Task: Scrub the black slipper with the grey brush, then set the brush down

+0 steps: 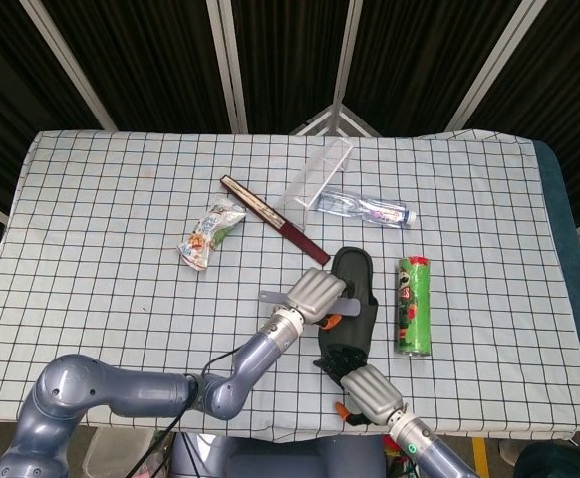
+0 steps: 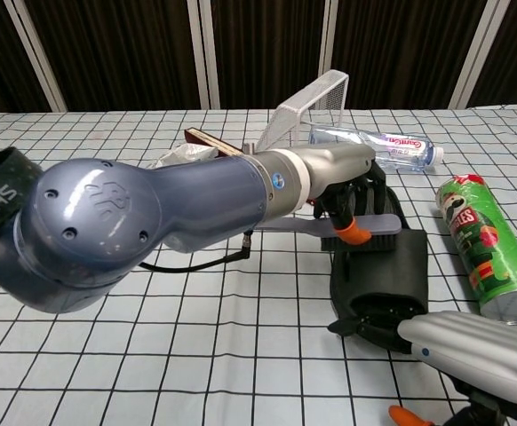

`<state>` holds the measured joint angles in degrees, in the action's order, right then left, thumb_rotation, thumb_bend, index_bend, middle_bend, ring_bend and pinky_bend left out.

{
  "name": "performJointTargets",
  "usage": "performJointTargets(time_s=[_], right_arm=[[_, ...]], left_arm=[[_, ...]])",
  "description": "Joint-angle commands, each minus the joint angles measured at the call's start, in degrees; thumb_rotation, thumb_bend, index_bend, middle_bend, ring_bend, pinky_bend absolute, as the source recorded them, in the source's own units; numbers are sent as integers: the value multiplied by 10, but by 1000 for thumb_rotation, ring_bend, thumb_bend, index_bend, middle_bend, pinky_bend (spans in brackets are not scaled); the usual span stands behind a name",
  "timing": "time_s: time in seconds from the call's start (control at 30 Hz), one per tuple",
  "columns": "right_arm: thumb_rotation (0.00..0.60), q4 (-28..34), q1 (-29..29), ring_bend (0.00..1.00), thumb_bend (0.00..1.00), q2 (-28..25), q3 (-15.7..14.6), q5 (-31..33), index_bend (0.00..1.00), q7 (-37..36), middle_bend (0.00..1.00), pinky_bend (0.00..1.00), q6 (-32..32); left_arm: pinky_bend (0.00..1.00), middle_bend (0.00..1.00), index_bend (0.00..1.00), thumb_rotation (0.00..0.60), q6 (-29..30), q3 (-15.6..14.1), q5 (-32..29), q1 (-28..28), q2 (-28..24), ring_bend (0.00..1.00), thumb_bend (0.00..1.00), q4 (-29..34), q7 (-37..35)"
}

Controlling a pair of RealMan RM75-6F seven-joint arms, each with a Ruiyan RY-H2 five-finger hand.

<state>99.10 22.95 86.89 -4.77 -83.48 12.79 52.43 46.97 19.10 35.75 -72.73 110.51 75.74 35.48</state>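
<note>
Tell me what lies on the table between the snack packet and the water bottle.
Between the snack packet and the water bottle, the head view shows a long dark red flat case lying diagonally and a clear plastic container.

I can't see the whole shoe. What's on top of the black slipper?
The grey brush lies across the black slipper, held by the left hand. The right hand holds its near end. The bristles face down.

Green chip can [image 1: 413, 306]: lying just right of the hands.
Water bottle [image 1: 367, 209]: lying beyond them.
Clear container [image 1: 318, 175]: beside the bottle.
Snack packet [image 1: 208, 233]: far left.
Dark red stick [image 1: 273, 219]: lying diagonally.
</note>
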Motion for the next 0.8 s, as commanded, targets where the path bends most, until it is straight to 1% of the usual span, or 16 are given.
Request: performJointTargets(time_s=[0.03,0.2,0.43,0.63,0.7,0.8], right_arm=[[600,-3,1,51,557,3,-2,1,0,1,116,12,-2],[600,-3,3,51,557,7,-4,3,0,5,116,12,-1],[600,-1,7,51,557,11,-3,11,0,12,116,12,-4],[600,0,12,51,557,16,1,21,0,17,116,12,-8],[600,1,15,51,557,17,3,26,0,21,116,12,-10],[600,3,19,51,557,19,7,33,0,27,116,12,-13]], left_arm=[[530,563,449,600,-3,0,-5,-1,0,475,704,-1,-3],[530,563,449,600,-9,2,3,2,-2,475,704,4,-24],[530,564,449,600,-14,2,40,10,-2,475,705,14,-63],[530,565,449,600,-22,10,82,15,21,475,704,-2,-118],[530,565,449,600,-25,6,96,16,26,475,704,-9,-129],[530,565,449,600,-24,-4,108,18,25,475,704,-16,-127]])
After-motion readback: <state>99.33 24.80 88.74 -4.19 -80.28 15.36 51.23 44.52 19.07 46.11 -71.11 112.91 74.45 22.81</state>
